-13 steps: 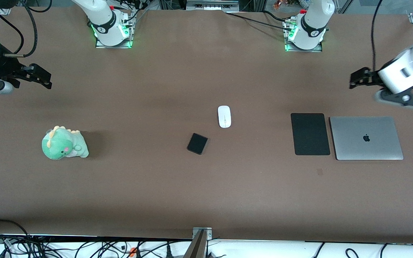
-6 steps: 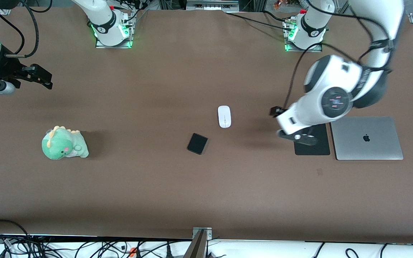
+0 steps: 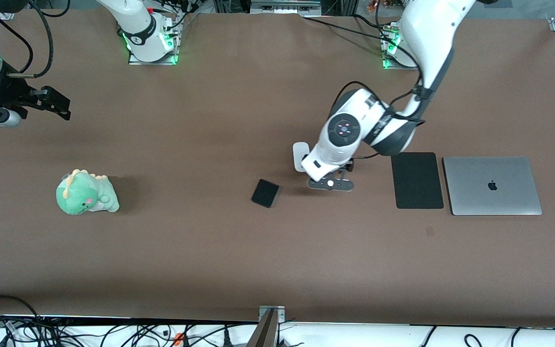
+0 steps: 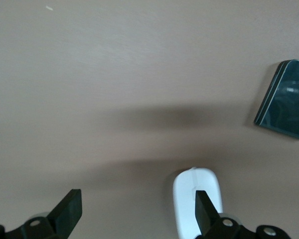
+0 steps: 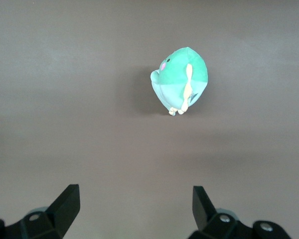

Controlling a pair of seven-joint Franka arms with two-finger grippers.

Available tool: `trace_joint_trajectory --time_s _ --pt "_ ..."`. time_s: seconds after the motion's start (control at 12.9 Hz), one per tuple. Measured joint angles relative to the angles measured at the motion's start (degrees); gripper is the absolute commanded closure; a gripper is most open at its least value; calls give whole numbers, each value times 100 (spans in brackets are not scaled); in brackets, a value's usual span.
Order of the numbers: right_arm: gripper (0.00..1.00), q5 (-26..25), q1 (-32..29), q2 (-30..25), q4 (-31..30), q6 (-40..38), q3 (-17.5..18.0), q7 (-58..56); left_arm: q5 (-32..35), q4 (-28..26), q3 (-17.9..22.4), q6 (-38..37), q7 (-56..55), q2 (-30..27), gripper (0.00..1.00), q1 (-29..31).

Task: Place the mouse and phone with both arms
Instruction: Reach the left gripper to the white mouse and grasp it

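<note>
The white mouse (image 3: 297, 155) lies mid-table, half covered by the left arm's wrist (image 3: 341, 131). In the left wrist view my left gripper (image 4: 137, 215) is open and empty above the table. One finger (image 4: 205, 211) overlaps the mouse (image 4: 189, 196); the space between the fingers shows part of the mouse and bare table. The black phone (image 3: 265, 193) lies beside the mouse, nearer the front camera, and shows in the left wrist view (image 4: 286, 99). My right gripper (image 3: 61, 107) waits open and empty at the right arm's end of the table; it also shows in the right wrist view (image 5: 134, 206).
A black mouse pad (image 3: 417, 180) and a closed silver laptop (image 3: 492, 185) lie side by side toward the left arm's end. A green plush dinosaur (image 3: 86, 193) sits toward the right arm's end and shows in the right wrist view (image 5: 182, 79).
The left arm has swept from the table's end, across the mouse pad, to over the mouse. The right arm, mouse and phone have not moved.
</note>
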Motion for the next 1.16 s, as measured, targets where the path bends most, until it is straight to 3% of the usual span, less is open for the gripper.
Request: trace_joint_trajectory --time_s 0.39,1.16 --pt "0 -1 0 0 0 0 2 0 301 8 1 678 -742 625 0 -425" --pt "0 -4 -1 0 47 0 2 0 302 -208 55 665 -949 696 0 -714"
